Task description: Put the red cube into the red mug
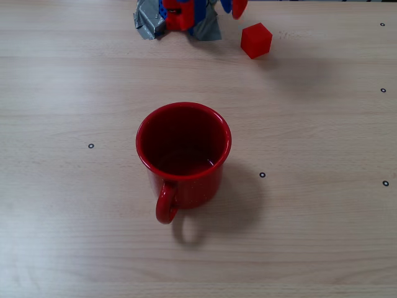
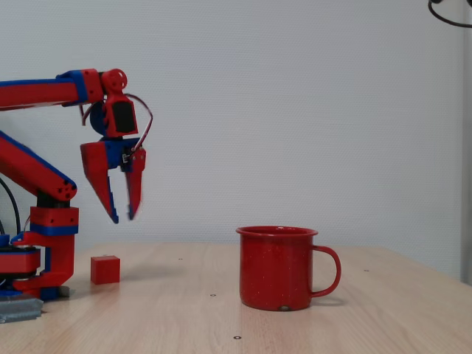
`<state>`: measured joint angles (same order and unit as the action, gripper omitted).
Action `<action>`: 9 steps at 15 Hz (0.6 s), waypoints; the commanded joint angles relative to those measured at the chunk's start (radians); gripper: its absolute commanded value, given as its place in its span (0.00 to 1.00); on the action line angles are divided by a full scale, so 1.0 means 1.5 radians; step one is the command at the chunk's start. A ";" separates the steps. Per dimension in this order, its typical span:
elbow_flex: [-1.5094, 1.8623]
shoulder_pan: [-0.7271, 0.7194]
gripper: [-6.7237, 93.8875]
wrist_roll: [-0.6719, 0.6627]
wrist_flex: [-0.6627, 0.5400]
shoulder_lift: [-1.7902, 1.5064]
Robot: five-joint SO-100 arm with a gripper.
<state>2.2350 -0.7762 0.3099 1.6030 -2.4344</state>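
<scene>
Your tool (image 2: 122,216) hangs empty, fingers slightly parted.
Red cube (image 1: 256,40) sits on the counter (image 1: 322,236) at one o'clock from the red mug (image 1: 183,159).

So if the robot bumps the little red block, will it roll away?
Probably not. The red cube sits flat on one face on the table, so a push would likely slide it. It looks small and solid, likely light and stiff. The hand hangs above it, not touching.
</scene>
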 commanded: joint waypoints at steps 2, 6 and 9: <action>-0.050 -0.107 0.10 0.064 -0.051 0.008; -0.005 -0.208 0.07 0.161 -0.136 0.022; 0.005 -0.258 0.07 0.226 -0.125 0.028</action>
<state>2.2534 -1.1351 0.6228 1.4159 -2.3884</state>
